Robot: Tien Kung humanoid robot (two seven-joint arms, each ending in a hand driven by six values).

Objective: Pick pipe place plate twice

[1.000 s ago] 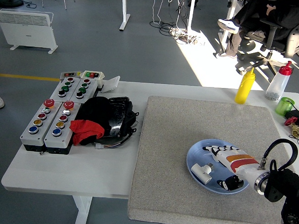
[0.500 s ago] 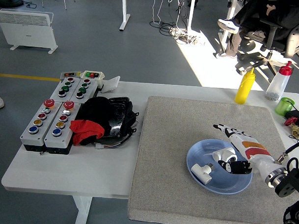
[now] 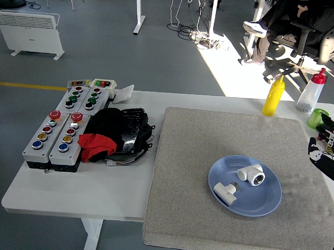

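Two pipe fittings [image 3: 237,183] lie on the plate [image 3: 266,204], angled diagonally; right hand [image 3: 324,154] spread, empty.

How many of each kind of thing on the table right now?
Pipe fittings on the plate: 2
Blue plate: 1
Grey mat: 1
Button boxes: 4
Squeeze bottles: 2 (yellow, clear with red cap)
Green cup: 1
Black and red cloth bundle: 1
Total: 12

White table [image 3: 77,190] under grey mat [image 3: 187,175]
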